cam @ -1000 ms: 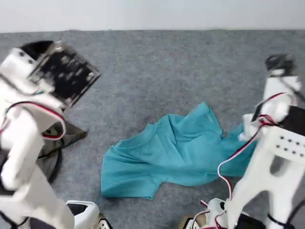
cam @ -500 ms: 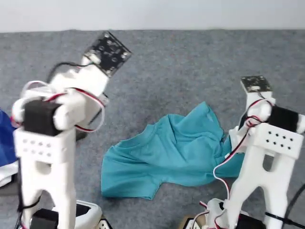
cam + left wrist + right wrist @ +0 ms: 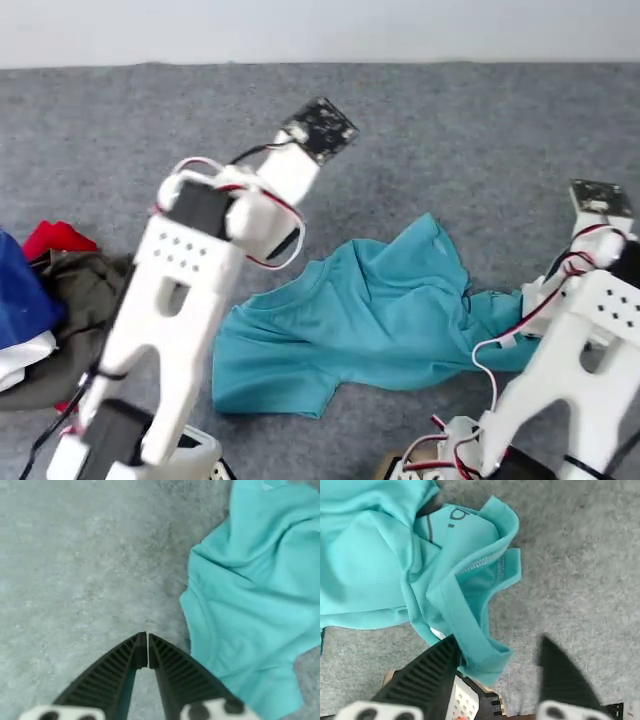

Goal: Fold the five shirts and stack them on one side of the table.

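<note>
Teal cotton, the shirt [image 3: 370, 320] lies rumpled in the middle of the grey felt desk [image 3: 450, 130], with its bunched, folded-over end toward the right of the frame and one sleeve poking out at the lower left. To me this looks like the spreading-out step, before any fold. The right claw [image 3: 499, 642] hangs wide open with nothing in it, right over that twisted end. I'd pinch a single layer of hem there, not the whole knot. The left claw [image 3: 147, 644] is closed tight on nothing, over bare felt just beside the shirt's edge. It would have to open first, then take that edge and pull gently against the other. A heap of other shirts [image 3: 50, 290] sits at the left edge.
</note>
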You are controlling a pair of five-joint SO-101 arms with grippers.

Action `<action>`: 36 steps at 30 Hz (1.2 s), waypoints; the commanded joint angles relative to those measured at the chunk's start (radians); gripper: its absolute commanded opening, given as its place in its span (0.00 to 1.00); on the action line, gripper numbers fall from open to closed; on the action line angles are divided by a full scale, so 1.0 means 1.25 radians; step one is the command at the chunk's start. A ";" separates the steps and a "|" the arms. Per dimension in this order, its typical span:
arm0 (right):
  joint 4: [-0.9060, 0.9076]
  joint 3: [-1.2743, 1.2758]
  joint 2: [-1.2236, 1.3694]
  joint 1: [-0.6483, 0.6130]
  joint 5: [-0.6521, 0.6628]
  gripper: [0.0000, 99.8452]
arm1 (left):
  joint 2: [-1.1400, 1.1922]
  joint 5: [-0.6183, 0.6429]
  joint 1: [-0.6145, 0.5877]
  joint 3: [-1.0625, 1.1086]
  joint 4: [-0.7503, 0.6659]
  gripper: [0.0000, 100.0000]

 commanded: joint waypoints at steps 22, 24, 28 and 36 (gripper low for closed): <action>0.028 0.091 -0.238 -0.111 0.401 0.20 | 0.027 0.004 -0.005 -0.064 0.055 0.02; 0.028 0.144 -0.224 -0.110 0.401 0.20 | 0.027 0.004 -0.005 -0.064 0.056 0.02; 0.029 0.249 -0.209 -0.073 0.406 0.20 | 0.027 0.004 -0.005 -0.064 0.069 0.02; 0.034 0.347 -0.207 0.025 0.535 0.14 | 0.027 0.000 -0.006 -0.064 0.093 0.02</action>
